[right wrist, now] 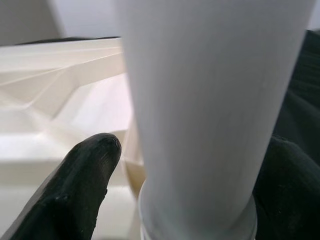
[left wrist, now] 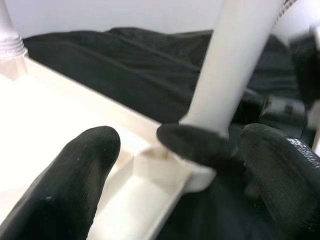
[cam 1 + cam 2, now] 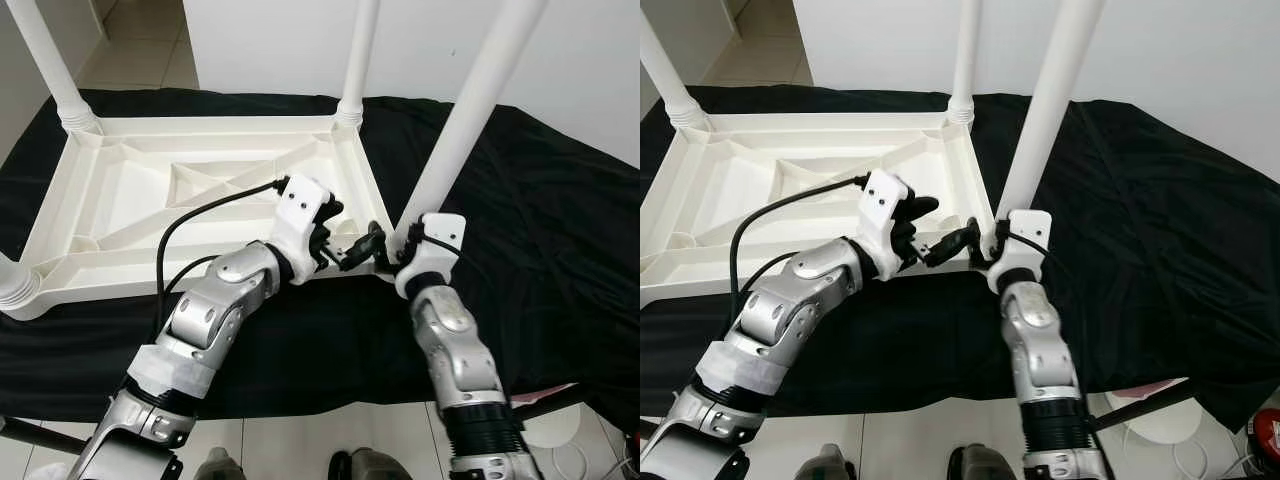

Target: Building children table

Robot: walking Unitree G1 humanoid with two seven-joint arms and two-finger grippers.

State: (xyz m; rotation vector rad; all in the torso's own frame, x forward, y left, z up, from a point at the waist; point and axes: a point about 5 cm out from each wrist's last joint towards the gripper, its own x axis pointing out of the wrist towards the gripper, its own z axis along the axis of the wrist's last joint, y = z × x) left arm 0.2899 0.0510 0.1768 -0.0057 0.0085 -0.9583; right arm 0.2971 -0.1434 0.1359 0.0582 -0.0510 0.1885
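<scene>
Because the white plastic table top [image 3: 120,215] lies upside down on black cloth [image 3: 540,230], its ribbed underside faces up. Left gripper [image 3: 352,250], fingers spread, hovers by the near right corner. Right gripper [image 1: 182,192] straddles the smooth round leg [image 3: 455,140] standing in that corner's socket, probably to seat it.

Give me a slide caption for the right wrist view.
Right gripper fingers straddle the base of a white table leg above the upturned tabletop.
</scene>
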